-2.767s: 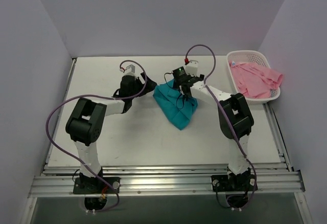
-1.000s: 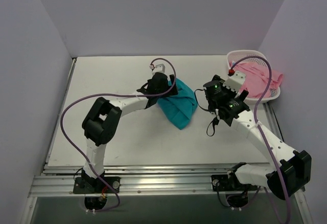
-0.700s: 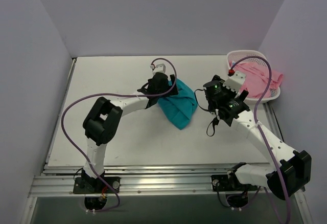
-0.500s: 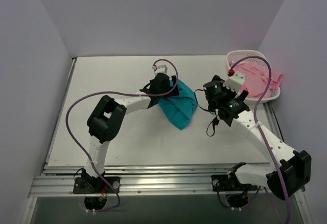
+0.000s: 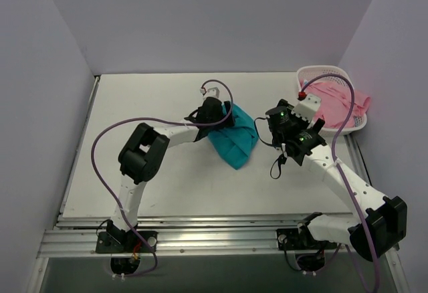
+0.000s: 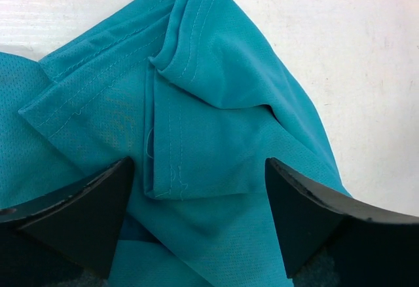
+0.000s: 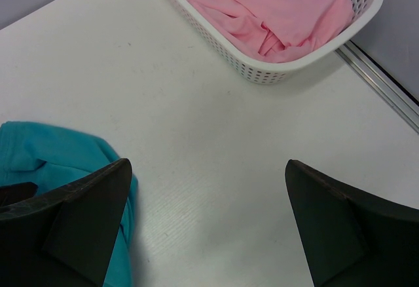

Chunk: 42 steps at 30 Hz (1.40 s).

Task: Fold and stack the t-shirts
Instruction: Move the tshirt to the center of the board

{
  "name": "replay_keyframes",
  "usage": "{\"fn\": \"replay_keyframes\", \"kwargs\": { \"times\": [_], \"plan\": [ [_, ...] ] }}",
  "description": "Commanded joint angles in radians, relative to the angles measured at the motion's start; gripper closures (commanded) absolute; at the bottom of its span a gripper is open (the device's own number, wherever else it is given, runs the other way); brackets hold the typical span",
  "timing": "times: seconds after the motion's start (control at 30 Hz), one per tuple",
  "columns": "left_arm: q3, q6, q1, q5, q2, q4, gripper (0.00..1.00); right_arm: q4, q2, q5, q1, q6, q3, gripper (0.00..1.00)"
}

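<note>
The teal t-shirt point(image 5: 235, 139) lies crumpled and partly folded in the middle of the table. My left gripper point(image 5: 217, 116) is down on its upper left edge. In the left wrist view the teal t-shirt point(image 6: 216, 90) fills the frame, and my left gripper point(image 6: 203, 195) stands open, its fingers straddling a stitched hem fold without pinching it. The pink t-shirt point(image 5: 334, 102) lies bunched in the white basket point(image 5: 321, 70). My right gripper point(image 5: 284, 131) hovers open over bare table between shirt and basket. From the right wrist, the right gripper point(image 7: 206, 195) holds nothing, with the teal t-shirt point(image 7: 46, 149) at left.
The white lattice basket point(image 7: 262, 64) with the pink t-shirt point(image 7: 275, 12) stands at the table's far right corner, beside a metal rail point(image 7: 380, 84). Grey walls close in the table on three sides. Purple cables loop over both arms.
The left arm's elbow has swung to the right while its gripper stays on the teal t-shirt's edge, jaws narrowing a little. The right arm has not moved over the last second.
</note>
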Motion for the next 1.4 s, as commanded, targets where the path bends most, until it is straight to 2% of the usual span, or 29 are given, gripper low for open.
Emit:
{"fn": "replay_keyframes", "kwargs": {
  "times": [0.0,0.23,0.37,0.5,0.53,0.57,0.7,0.93,1.2,1.3,1.37],
  "plan": [
    [0.049,-0.010,0.002,0.015,0.004,0.049,0.12,0.002,-0.003,0.034,-0.004,-0.002,-0.006,0.00],
    [0.075,-0.019,0.002,0.032,0.019,0.049,0.42,0.005,0.005,0.037,-0.004,0.000,-0.012,0.00],
    [0.084,-0.022,-0.001,0.046,0.027,0.057,0.49,0.005,0.005,0.042,-0.004,0.000,-0.013,0.00],
    [0.093,-0.015,-0.002,0.050,0.030,0.060,0.76,0.005,0.006,0.045,-0.004,0.001,-0.016,0.00],
    [0.105,-0.008,-0.002,0.047,0.026,0.046,0.94,0.005,0.005,0.046,-0.003,0.003,-0.016,0.00],
    [0.112,-0.002,-0.002,0.041,0.021,0.038,0.97,0.005,0.006,0.045,-0.004,0.004,-0.016,0.00],
    [0.135,0.048,0.018,0.001,-0.059,0.005,0.98,0.014,-0.005,0.025,-0.003,0.015,-0.027,0.00],
    [0.234,0.174,0.085,-0.068,-0.302,-0.095,0.98,0.059,-0.047,-0.047,0.023,0.021,-0.045,0.01],
    [0.447,0.257,0.140,-0.069,-0.356,-0.238,0.98,0.168,-0.031,-0.191,0.060,0.038,-0.081,0.02],
    [0.440,0.275,0.145,-0.126,-0.407,-0.247,0.98,0.240,-0.008,-0.260,0.075,0.049,-0.121,0.02],
    [0.345,0.300,0.150,-0.164,-0.470,-0.192,0.98,0.252,0.026,-0.267,0.085,0.063,-0.131,0.03]
  ]
}}
